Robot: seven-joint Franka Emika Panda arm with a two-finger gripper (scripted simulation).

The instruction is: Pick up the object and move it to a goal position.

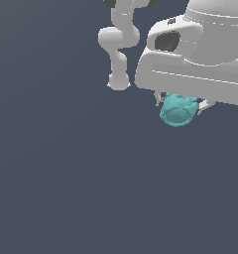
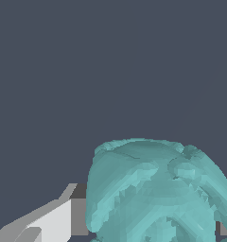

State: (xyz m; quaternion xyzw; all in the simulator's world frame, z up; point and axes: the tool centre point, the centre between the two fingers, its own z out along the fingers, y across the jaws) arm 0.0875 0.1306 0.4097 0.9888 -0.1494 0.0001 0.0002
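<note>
The gripper [image 1: 179, 106] hangs on the exterior view's right with the teal object [image 1: 178, 110] tucked right under the white hand, and nothing beneath it but flat grey. No shadow or contact line shows, so I'd judge it is held off the ground, though the plain backdrop makes height hard to read. The jaws are closed in on the object: the wrist view has a finger [image 2: 63, 215] pressed flat against one side of the lumpy blob, with a sliver of the other finger at the opposite side. The grip sits across the narrow body, which suits carrying. No goal marker shows anywhere, so progress can't be judged.
</note>
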